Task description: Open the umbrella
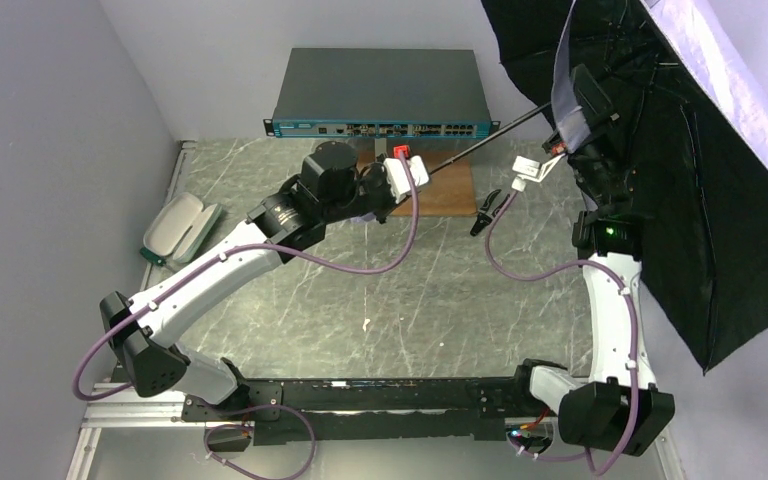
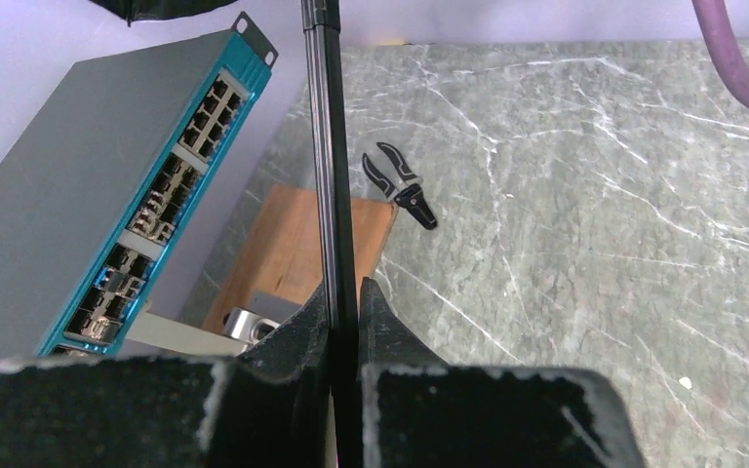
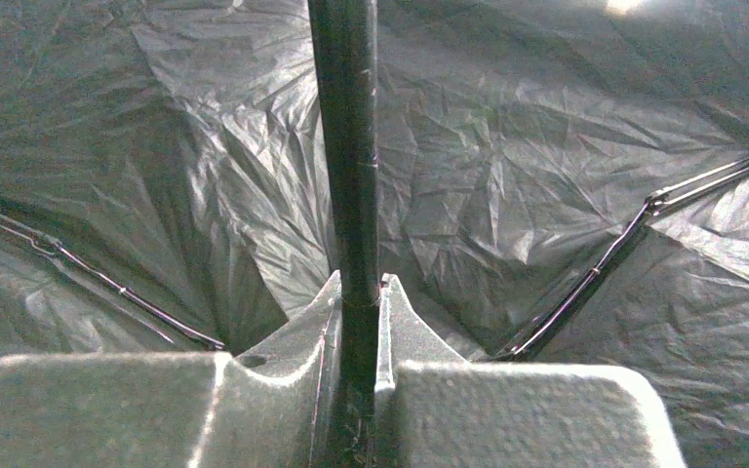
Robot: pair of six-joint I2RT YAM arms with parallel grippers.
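Observation:
The umbrella is spread open at the right, its black lining facing me and its pale lavender-white outer fabric showing along the top edge. Its thin dark shaft runs from the canopy down-left above the table. My left gripper is shut on the lower part of the shaft, both fingers pressed to it. My right gripper is shut on the shaft inside the canopy, with lining and ribs around it. The handle is hidden.
A teal-fronted network switch stands at the back, also in the left wrist view. A wooden board lies in front of it. Black pliers lie beside the board. A pale grey-green oval case lies at the left.

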